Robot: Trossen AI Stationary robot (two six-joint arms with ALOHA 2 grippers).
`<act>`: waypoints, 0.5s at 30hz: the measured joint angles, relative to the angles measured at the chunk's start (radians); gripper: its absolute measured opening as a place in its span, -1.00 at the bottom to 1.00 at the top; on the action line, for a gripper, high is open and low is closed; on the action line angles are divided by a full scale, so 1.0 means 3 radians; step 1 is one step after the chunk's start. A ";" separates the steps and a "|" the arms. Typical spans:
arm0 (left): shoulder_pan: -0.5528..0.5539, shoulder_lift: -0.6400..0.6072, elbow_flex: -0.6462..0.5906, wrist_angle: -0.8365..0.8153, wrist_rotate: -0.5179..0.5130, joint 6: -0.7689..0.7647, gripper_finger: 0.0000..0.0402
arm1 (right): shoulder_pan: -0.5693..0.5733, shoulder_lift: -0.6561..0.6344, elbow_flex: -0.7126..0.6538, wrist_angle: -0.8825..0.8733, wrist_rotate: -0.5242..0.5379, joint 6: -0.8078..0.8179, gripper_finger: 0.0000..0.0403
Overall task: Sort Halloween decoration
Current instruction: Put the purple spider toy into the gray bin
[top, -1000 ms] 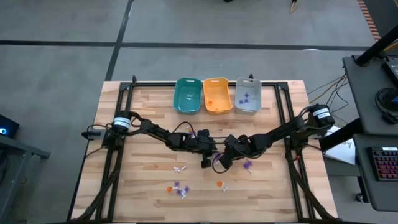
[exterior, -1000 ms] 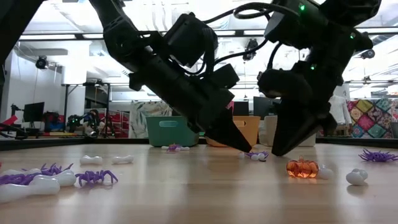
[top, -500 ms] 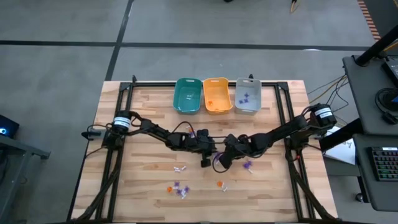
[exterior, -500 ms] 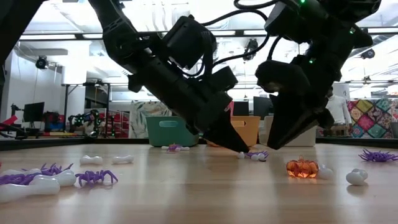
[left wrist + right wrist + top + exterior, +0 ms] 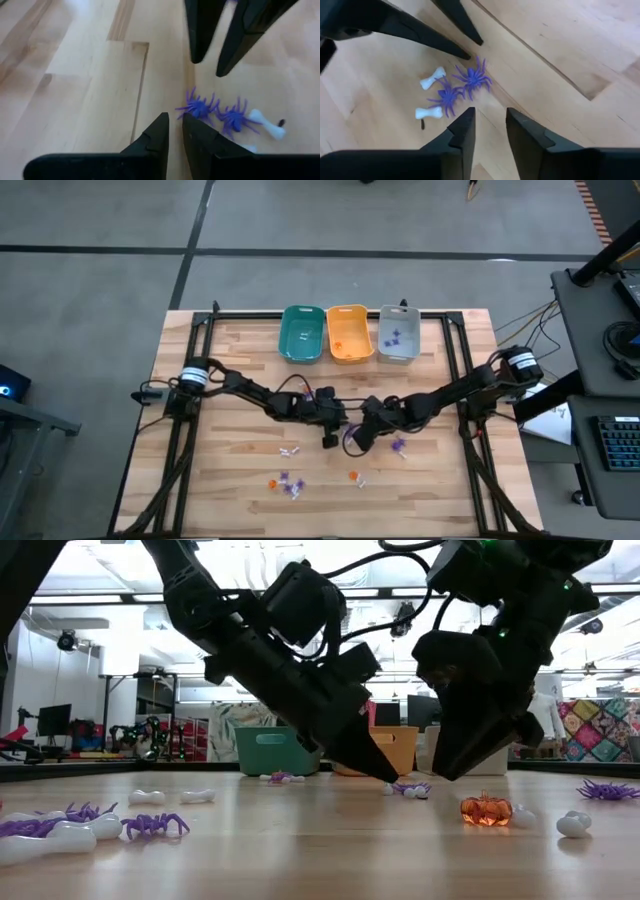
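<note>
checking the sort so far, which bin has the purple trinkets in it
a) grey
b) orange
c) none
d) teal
a: in the high view purple bits lie in the grey bin, while the teal bin and the orange bin show none.

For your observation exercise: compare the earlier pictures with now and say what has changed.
Very little. In the low view the right tool rose slightly, and stayed raised; the left tool barely shifted beside the purple spiders. Nothing was grasped or released. Bins and scattered trinkets stayed put.
</note>
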 joint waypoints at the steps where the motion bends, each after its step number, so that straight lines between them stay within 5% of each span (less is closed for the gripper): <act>1: 0.0000 -0.0017 0.0000 0.0004 0.0031 0.0001 -0.82 | 0.0001 -0.0034 0.0000 -0.0044 -0.0001 -0.0004 -0.46; 15: 0.0024 0.0125 0.0000 0.0184 0.0072 0.0095 -0.82 | 0.0014 -0.0167 -0.0076 0.0042 0.0154 -0.0096 -0.21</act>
